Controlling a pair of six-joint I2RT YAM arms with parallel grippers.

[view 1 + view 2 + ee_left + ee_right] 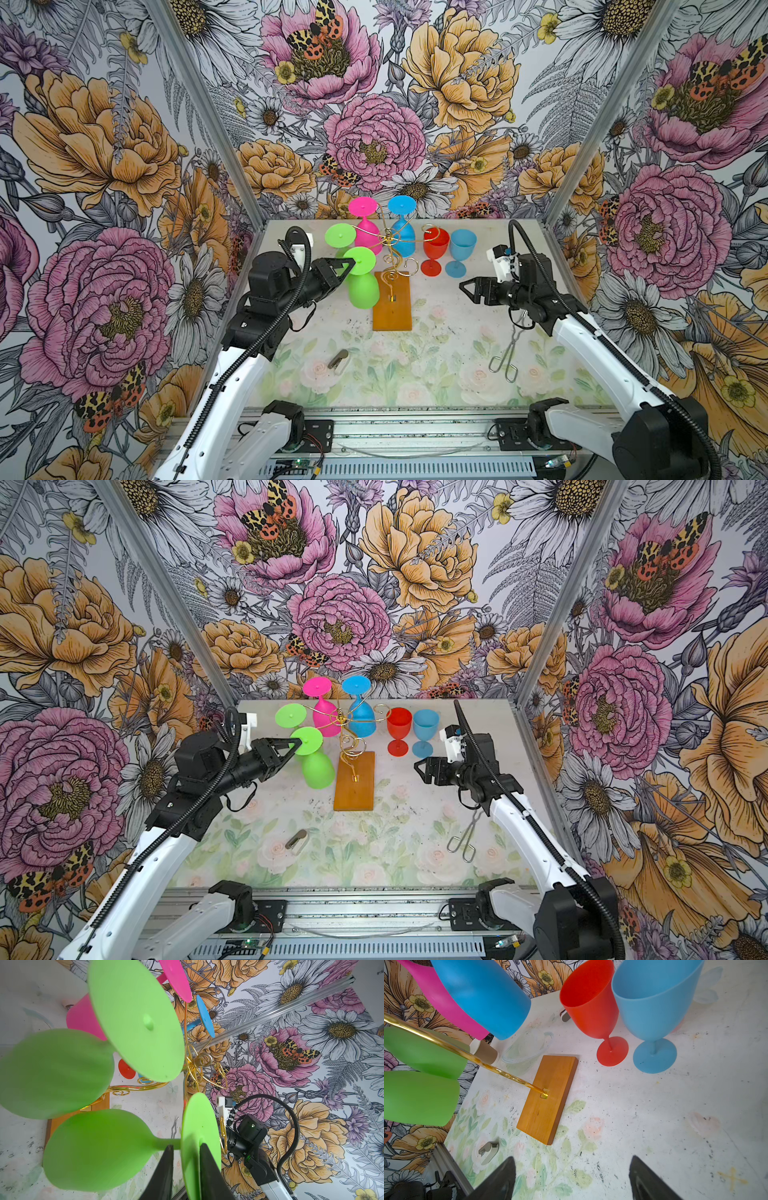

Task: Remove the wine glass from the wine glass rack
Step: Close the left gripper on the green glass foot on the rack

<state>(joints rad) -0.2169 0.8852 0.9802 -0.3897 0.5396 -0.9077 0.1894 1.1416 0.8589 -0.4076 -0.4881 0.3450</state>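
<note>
left gripper (352, 261) reaches in from the left and pinches the foot of the green wine glass (363, 289), its fingers (207, 1167) closed on either face of the flat disc in the left wrist view. that glass hangs bowl down at the near left of the wine glass rack (392, 309), whose wooden base sits on the table (436, 345). a second green glass (340, 235), a pink glass (363, 206) and a blue glass (402, 204) hang there too. right gripper (462, 286) hovers well right of the rack, jaws spread wide with nothing between them. a red glass (435, 249) and a pale blue glass (462, 249) stand upright beside the rack.
</note>
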